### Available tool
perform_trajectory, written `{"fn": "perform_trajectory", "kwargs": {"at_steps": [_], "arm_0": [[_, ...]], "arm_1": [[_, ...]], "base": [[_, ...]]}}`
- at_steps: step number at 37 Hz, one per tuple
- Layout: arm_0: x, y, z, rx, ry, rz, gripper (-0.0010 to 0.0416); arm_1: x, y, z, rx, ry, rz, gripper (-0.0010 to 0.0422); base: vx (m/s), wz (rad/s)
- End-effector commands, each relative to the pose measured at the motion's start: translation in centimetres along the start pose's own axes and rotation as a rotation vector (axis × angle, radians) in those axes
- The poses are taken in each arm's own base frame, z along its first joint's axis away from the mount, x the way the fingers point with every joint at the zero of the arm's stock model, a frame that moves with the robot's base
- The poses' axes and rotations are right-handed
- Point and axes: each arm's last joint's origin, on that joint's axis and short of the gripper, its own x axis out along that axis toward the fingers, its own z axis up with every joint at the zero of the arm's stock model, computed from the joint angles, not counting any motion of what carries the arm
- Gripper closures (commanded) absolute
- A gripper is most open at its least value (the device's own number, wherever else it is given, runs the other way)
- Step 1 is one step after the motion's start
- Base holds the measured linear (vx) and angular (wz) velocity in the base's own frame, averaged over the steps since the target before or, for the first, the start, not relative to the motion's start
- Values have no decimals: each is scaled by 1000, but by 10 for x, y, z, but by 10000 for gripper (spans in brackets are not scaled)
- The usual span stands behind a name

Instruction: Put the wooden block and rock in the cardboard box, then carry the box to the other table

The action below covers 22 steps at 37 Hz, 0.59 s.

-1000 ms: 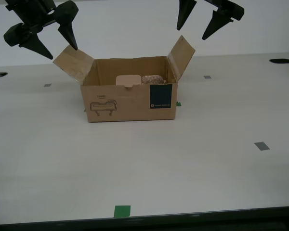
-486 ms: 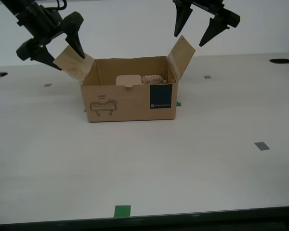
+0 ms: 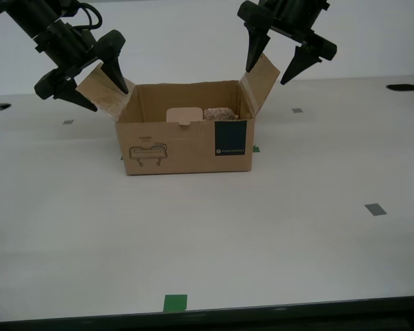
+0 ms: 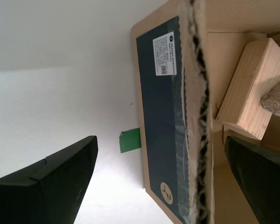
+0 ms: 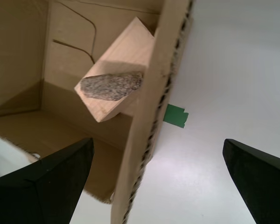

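Note:
The cardboard box (image 3: 186,148) stands on the white table with both side flaps up. Inside it the wooden block (image 3: 184,114) leans against the back wall, and the rock (image 3: 219,112) rests beside and on it. My first gripper (image 3: 107,98) is open and straddles the flap on the exterior view's left; its wrist view shows that flap (image 5: 154,116) between the fingers, with block (image 5: 121,60) and rock (image 5: 111,87) beyond. My second gripper (image 3: 266,76) is open astride the other flap (image 4: 196,116), next to the blue label (image 4: 161,116), block (image 4: 252,88) and rock (image 4: 277,100). The other table is out of view.
Green tape (image 3: 174,302) marks the table's near edge, and another green piece (image 4: 129,141) lies at the box's side. Grey tape squares (image 3: 375,209) dot the surface. Dark cable holes (image 3: 403,87) sit near the far corners.
Both arms have come down. The first gripper dropped from above onto the exterior view's left flap, and the second gripper lowered around the other flap. The box has stayed put.

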Motion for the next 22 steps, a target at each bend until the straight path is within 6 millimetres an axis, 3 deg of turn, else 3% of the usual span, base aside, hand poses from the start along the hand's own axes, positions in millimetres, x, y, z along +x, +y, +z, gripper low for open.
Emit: {"fn": "perform_trajectory", "kwargs": {"at_steps": [1,22], "arm_0": [[8,-3,-3,5,-3,9,18],[23,-2,0,-1,-87,29,19]], "arm_1": [[3,0,0,-2,7,-4,39],[11,-2,2,9,-13,-8,39]], "base": [[0,0],[0,0]]}}
